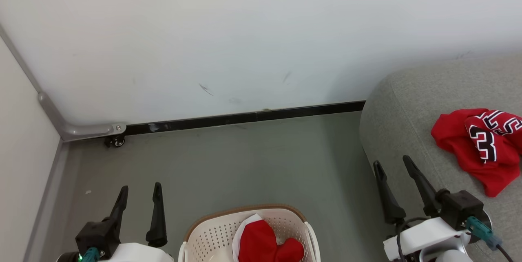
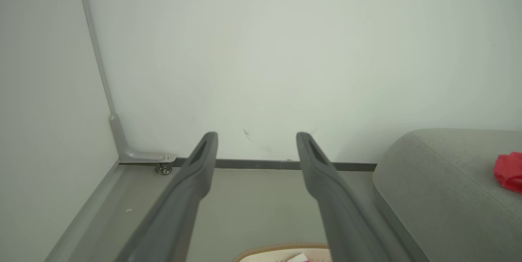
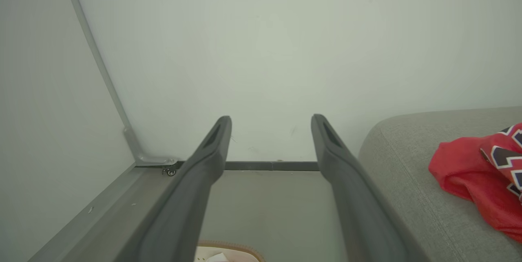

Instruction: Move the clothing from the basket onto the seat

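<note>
A cream basket (image 1: 212, 233) with a brown rim stands on the floor at the bottom middle, and its rim (image 2: 281, 247) (image 3: 228, 247) peeks into both wrist views. Red clothing (image 1: 265, 243) with white trim lies inside it. Another red garment (image 1: 479, 144) with black-and-white numerals is crumpled on the grey seat (image 1: 408, 131) at the right; it also appears as a red garment (image 3: 477, 176) and a red edge (image 2: 509, 171) on the seat (image 2: 440, 180) (image 3: 408, 160). My left gripper (image 1: 140, 192) (image 2: 257, 139) is open, left of the basket. My right gripper (image 1: 392, 165) (image 3: 271, 121) is open over the seat's near edge. Both are empty.
A white wall meets the grey-green floor (image 1: 244, 160) at a black skirting strip (image 1: 244, 117). A side panel closes the left, with a metal bracket and a small caster (image 1: 116, 142) in the corner.
</note>
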